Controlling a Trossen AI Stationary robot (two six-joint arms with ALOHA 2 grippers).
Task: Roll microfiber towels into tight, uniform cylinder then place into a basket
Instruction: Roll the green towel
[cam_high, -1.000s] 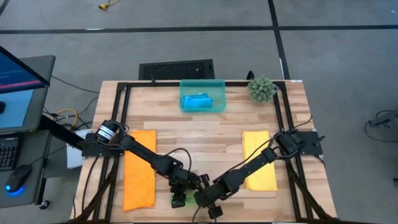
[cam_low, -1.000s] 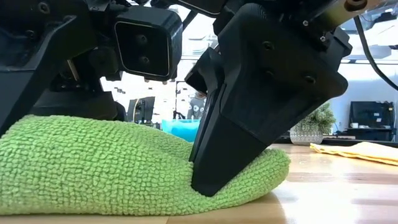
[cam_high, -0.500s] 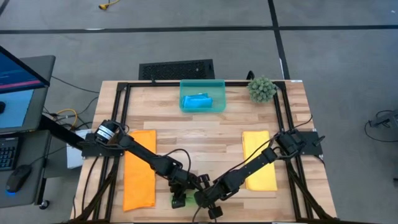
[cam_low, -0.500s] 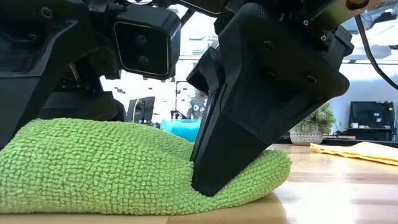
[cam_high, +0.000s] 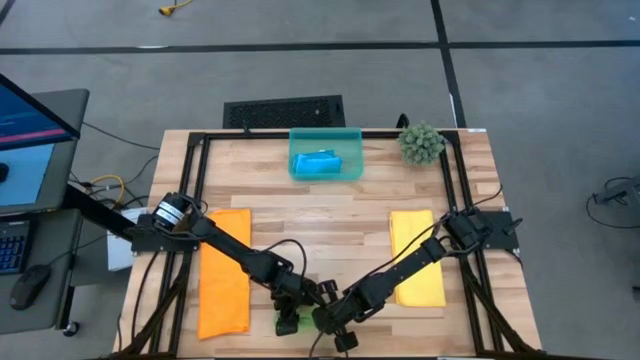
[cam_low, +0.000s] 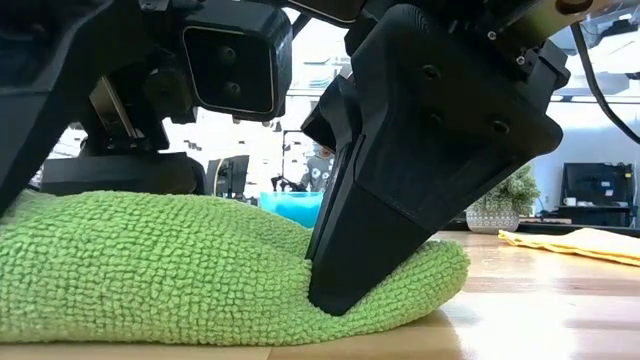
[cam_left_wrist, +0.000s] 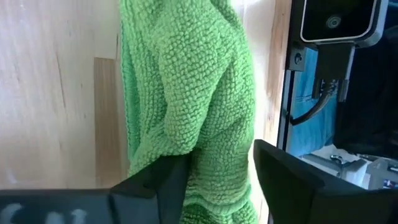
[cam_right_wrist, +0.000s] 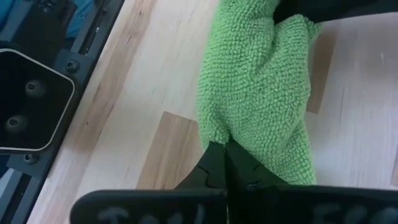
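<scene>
No legible text or labels

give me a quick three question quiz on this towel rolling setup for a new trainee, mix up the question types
1. True or false: the basket at the far edge of the table already holds the blue towel.
2. Which towel are both hands working on? A) orange B) green C) yellow
3. Fill in: the right hand is ___ on an edge of the green towel.

Key
1. True.
2. B. The left hand straddles the green towel near the table's front edge, with the right hand beside it; the orange towel and yellow towel lie flat to either side.
3. Shut.
</scene>
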